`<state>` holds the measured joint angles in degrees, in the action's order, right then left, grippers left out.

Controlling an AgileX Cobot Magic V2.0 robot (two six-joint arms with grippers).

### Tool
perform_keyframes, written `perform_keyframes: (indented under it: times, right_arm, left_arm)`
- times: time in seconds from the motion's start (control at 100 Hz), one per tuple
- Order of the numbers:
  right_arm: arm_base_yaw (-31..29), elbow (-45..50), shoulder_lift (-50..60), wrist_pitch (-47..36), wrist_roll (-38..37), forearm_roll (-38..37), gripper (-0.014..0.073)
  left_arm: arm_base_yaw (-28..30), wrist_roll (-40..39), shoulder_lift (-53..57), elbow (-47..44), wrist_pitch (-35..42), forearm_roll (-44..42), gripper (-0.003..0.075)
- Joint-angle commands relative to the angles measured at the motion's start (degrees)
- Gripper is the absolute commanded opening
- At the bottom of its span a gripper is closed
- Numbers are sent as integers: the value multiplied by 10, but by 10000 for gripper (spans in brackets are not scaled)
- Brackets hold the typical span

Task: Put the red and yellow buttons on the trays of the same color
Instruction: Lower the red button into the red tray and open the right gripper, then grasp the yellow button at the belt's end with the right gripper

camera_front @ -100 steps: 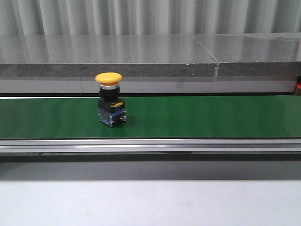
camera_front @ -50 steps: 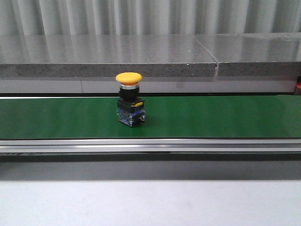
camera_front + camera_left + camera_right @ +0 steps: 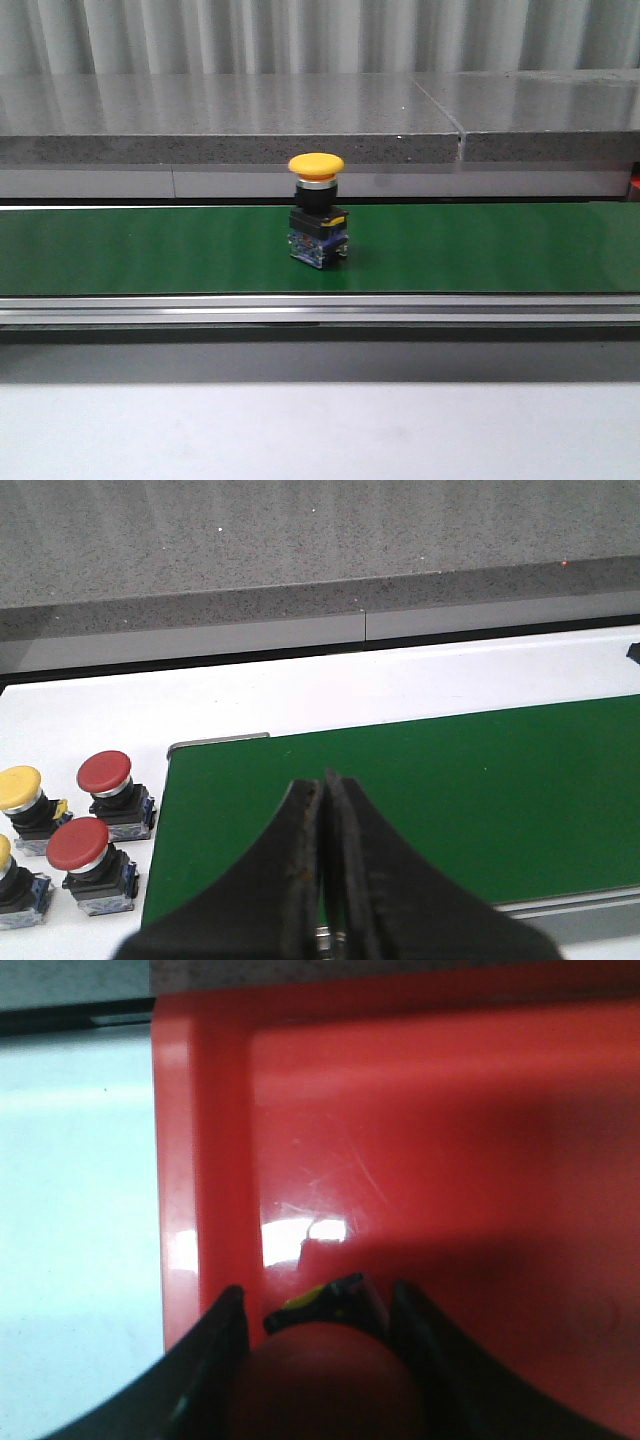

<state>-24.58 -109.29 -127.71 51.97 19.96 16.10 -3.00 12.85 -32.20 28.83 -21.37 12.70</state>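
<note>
On the green conveyor belt (image 3: pixel 150 250), a yellow button (image 3: pixel 317 222) stands upright near mid-belt. Left gripper (image 3: pixel 322 810), fingers pressed together and empty, hovers over the belt. Right gripper (image 3: pixel 320 1330) pinches a red button (image 3: pixel 325 1385) above the red tray (image 3: pixel 450 1160).

Left gripper (image 3: pixel 322 855) with fingers pressed together, nothing between. Right gripper (image 3: pixel 318 1350) clamped on a red button (image 3: pixel 325 1385) between its fingers.
</note>
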Motion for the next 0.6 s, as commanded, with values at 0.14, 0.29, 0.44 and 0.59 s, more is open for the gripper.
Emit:
perform_keyframes:
  times: [0.14, 0.29, 0.44, 0.59]
  right_arm:
    - [-4, -19, 33, -21, 0, 4, 160]
    - [-4, -19, 33, -17, 0, 4, 416]
    - [-4, -19, 34, -18, 0, 4, 576]
    - [-4, -36, 41, -7, 0, 4, 574]
  left_arm:
    - [-5, 1, -1, 14, 36, 9, -20]
    - [-5, 1, -1, 14, 30, 9, -20]
    - [-5, 1, -1, 14, 29, 9, -20]
    - [-5, 1, -1, 14, 29, 9, -20]
